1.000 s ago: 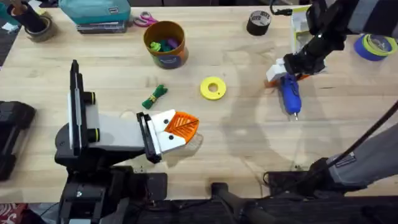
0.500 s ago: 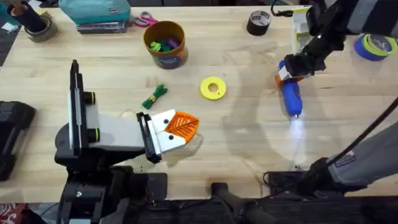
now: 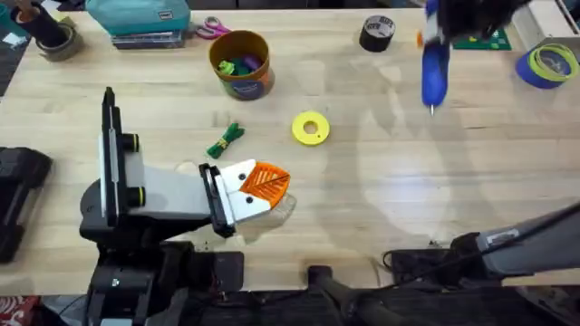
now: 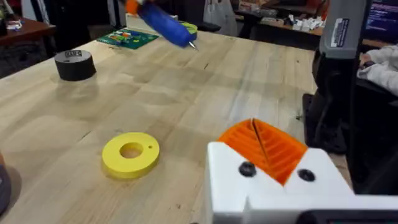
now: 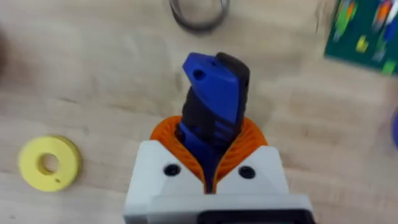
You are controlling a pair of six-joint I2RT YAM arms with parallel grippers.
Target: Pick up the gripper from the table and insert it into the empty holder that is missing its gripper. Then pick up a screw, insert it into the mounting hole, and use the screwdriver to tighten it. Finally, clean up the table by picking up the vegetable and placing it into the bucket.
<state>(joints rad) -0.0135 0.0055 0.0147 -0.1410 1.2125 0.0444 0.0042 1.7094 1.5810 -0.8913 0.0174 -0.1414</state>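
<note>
Screwdriver [image 3: 434, 71] up off the tabletop [image 3: 381, 199], right end effector [image 5: 210, 163] clamped on it; left end effector [image 3: 265, 184] rests pressed together.

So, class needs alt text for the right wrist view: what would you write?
The right gripper clamps the blue screwdriver between its orange pads above a wooden table. A yellow ring lies on the table off to one side.
</note>
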